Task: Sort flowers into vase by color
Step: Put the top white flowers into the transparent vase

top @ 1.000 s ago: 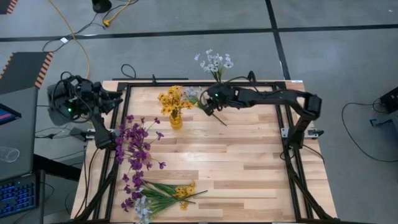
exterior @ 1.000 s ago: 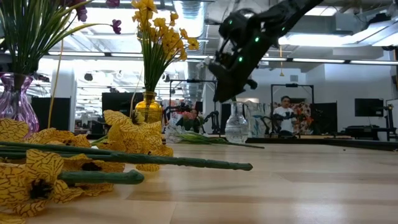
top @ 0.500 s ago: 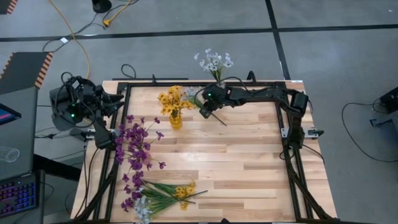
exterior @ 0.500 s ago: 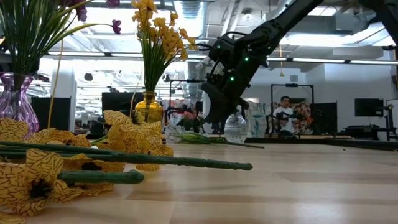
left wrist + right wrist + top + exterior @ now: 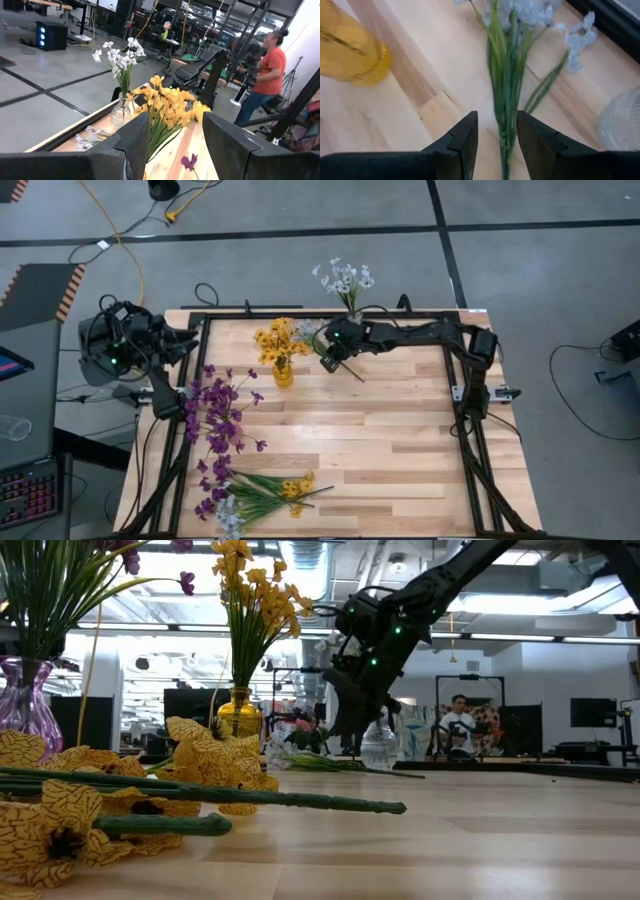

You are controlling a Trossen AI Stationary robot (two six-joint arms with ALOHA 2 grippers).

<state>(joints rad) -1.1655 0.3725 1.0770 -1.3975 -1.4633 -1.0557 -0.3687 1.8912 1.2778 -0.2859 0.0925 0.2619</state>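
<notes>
Right gripper point(image 5: 496, 137), fingers parted and holding nothing, straddles the green-stemmed pale-blue flower spray point(image 5: 507, 75) lying beside the amber glass vase point(image 5: 351, 52); left gripper point(image 5: 172, 137) waits open.

In the right wrist view the pale-blue flower spray point(image 5: 507, 65) is smeared with blur; its stems run down into the gap between the jaws and leave by the lower edge, so contact with either finger cannot be told. Beyond the jaws, the yellow vase point(image 5: 351, 49) and the clear glass vase point(image 5: 621, 119) are each cut by a picture edge. In the low view the right gripper point(image 5: 345, 710) shows its fingertips above the table line. The left wrist view shows the person point(image 5: 262, 75) down to the lower legs.
</notes>
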